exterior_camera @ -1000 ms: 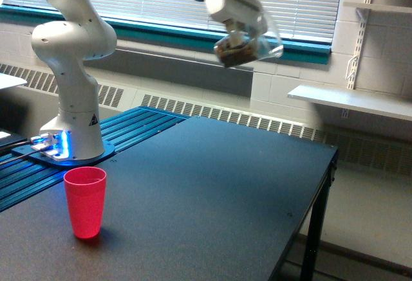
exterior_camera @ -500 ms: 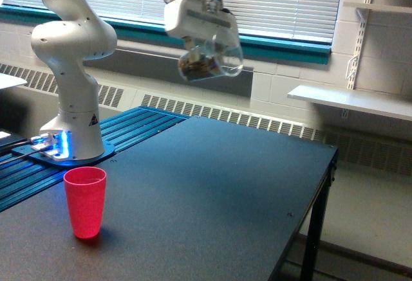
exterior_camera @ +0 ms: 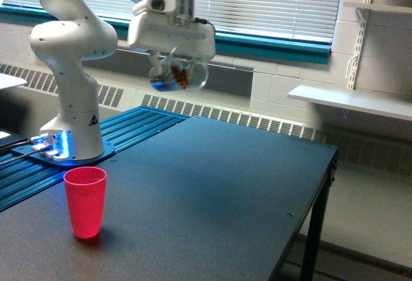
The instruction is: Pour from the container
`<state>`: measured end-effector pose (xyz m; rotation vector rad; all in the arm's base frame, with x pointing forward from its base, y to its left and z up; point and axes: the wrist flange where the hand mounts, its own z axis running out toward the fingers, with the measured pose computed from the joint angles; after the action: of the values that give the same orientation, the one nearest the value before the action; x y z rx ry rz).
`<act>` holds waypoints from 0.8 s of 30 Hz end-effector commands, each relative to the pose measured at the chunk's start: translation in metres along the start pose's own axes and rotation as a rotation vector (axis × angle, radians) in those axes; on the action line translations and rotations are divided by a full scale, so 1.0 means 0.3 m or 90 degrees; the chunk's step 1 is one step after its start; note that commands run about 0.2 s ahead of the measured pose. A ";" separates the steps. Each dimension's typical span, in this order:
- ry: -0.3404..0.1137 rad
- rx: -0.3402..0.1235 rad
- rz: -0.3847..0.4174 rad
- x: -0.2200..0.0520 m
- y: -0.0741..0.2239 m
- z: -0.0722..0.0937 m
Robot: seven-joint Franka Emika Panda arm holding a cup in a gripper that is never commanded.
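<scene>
Clear jar (exterior_camera: 178, 76) of brown bits clenched under the tool (exterior_camera: 172, 62), tipped sideways — arm high above table (exterior_camera: 212, 184), red cup (exterior_camera: 85, 201) well apart

1. I see my white robot arm (exterior_camera: 71, 43) standing on its base at the exterior view's left.
2. My gripper (exterior_camera: 172, 62) hangs high above the dark table (exterior_camera: 212, 191), clasping a clear container (exterior_camera: 178, 75) with brown pieces inside.
3. A red cup (exterior_camera: 85, 201) stands upright on the table, well below and left of the container.
</scene>
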<state>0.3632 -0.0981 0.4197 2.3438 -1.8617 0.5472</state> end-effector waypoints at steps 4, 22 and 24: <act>-0.010 -0.023 0.126 0.036 0.105 0.050; -0.043 -0.072 0.288 0.033 0.286 0.158; -0.048 -0.077 0.306 0.031 0.299 0.170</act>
<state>0.2978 -0.1405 0.3694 1.9876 -2.3101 0.3925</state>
